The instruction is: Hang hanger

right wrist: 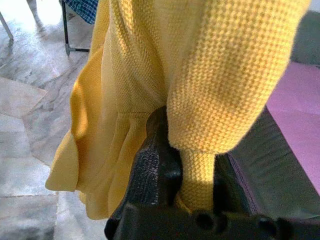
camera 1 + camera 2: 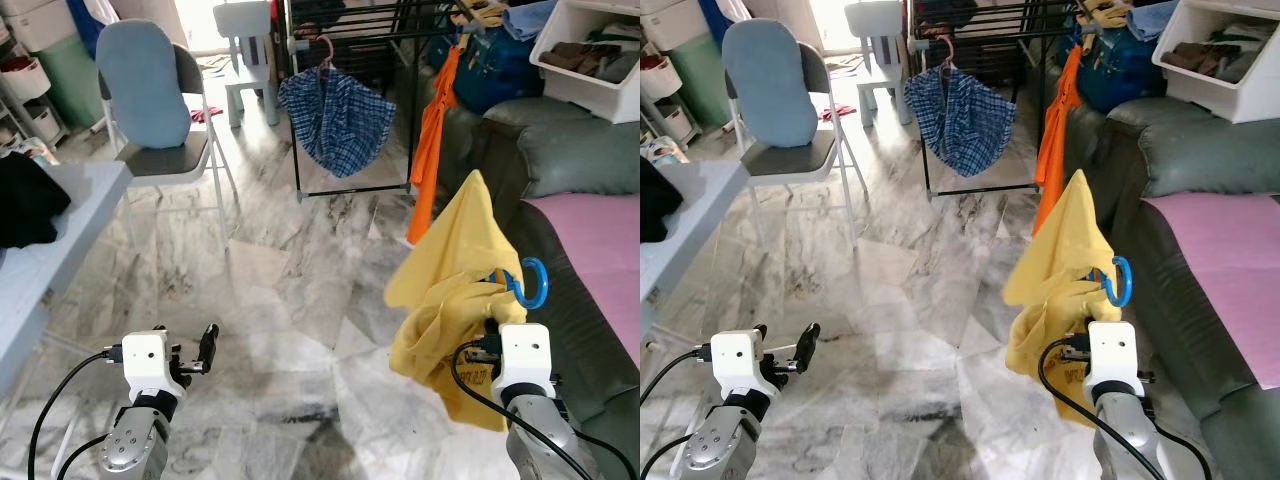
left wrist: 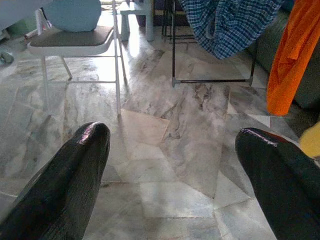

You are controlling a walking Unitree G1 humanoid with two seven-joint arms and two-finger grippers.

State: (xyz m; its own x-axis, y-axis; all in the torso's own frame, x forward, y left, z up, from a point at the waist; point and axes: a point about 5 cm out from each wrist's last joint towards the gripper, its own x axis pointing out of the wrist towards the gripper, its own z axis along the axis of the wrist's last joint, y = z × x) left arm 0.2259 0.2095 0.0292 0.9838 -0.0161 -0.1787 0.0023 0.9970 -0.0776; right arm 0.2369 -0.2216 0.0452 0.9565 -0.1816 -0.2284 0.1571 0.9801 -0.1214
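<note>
The right claw [image 2: 492, 330] is clenched on a blue hanger [image 2: 530, 283] draped in a soft, light yellow shirt [image 2: 450, 290], well short of the rack [image 2: 350, 30]; the cloth-covered part below the hook is the hold; the left claw [image 2: 195, 355] hangs released.

1. The hanger [image 2: 530, 283] is blue plastic; the part in sight is its curved hook, which sticks out to the right of the cloth, just beside the grey sofa's front edge. The rest of it is hidden under the fabric.
2. The yellow garment [image 2: 455, 290] drapes over the hanger in a bunched, crumpled heap, one corner peaking upward and the loose folds hanging down toward the marble floor. Its weave looks like a coarse waffle knit in the right wrist view.
3. The drying rack [image 2: 350, 40] is a dark metal frame standing at the far side of the room, with a blue checked garment and an orange one hanging on it.
</note>
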